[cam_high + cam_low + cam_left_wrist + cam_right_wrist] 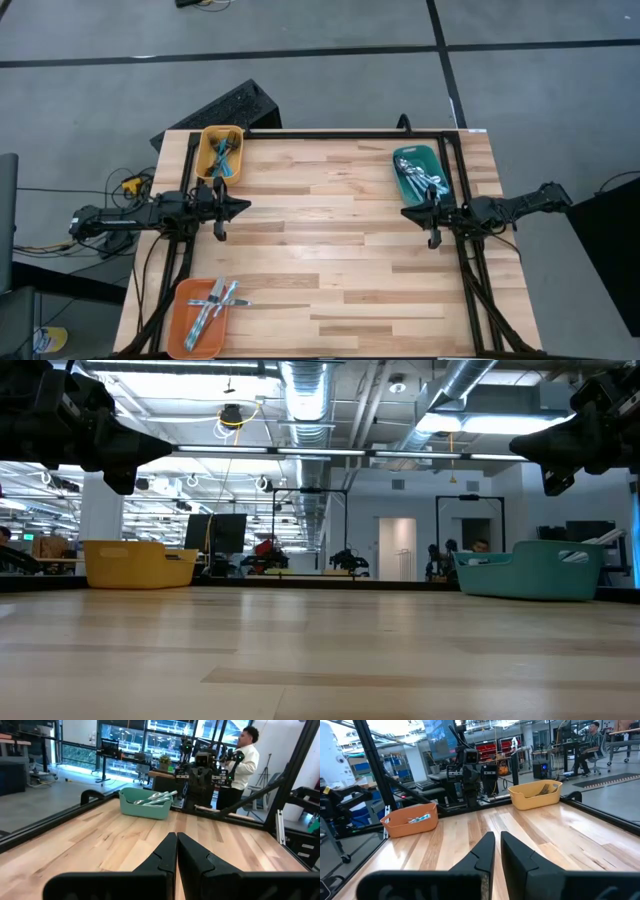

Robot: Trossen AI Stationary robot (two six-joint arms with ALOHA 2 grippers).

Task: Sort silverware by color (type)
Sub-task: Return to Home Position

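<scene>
The silverware lies sorted in three trays: blue-handled pieces in the yellow tray (pixel 221 152) at the far left, more in the teal tray (pixel 421 176) at the far right, and knives in the orange tray (pixel 207 313) at the near left. My left gripper (pixel 245 206) hangs shut and empty above the table's left side, level with the yellow tray's near end. My right gripper (pixel 407 212) hangs slightly open and empty above the right side, just near of the teal tray. Both point toward the table's middle.
A black frame (pixel 340 134) runs along the table's far edge and down both sides. The wooden top (pixel 330 250) between the trays bears nothing. People stand in the room beyond the table (pixel 243 760).
</scene>
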